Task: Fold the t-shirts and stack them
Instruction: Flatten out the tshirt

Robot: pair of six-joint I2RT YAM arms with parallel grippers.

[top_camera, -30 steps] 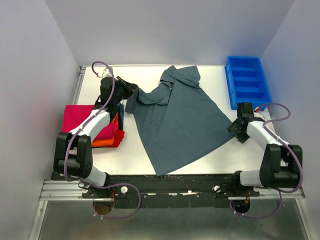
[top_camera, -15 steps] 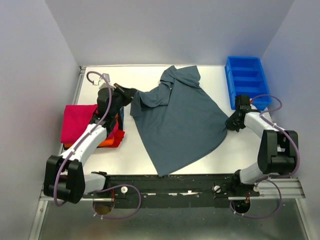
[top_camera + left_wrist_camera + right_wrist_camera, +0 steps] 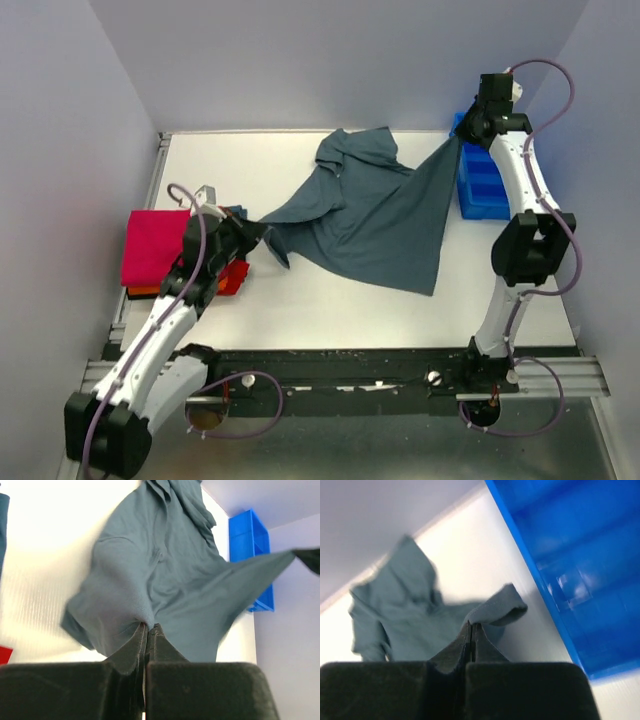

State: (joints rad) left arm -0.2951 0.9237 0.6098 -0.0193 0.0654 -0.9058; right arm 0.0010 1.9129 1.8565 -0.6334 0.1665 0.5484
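Note:
The slate grey-blue t-shirt point(image 3: 370, 215) hangs stretched in the air between both grippers, its collar end resting on the table at the back. My left gripper point(image 3: 258, 232) is shut on the shirt's left edge, seen pinched between the fingertips in the left wrist view point(image 3: 149, 626). My right gripper point(image 3: 465, 135) is raised high at the back right and is shut on a corner of the shirt point(image 3: 495, 607) just past its tips point(image 3: 472, 625). A folded crimson-pink t-shirt point(image 3: 155, 245) lies at the left on top of a folded orange t-shirt point(image 3: 232, 279).
A bright blue compartment tray point(image 3: 483, 185) stands at the back right, just behind the right arm and the lifted cloth; it also fills the right of the right wrist view point(image 3: 580, 580). Grey walls close in the table on three sides.
The right arm has swung from the table's right edge up to the back, lifting the shirt's corner. The left gripper has drawn the other edge nearer. The shirt has gone from lying flat to hanging stretched.

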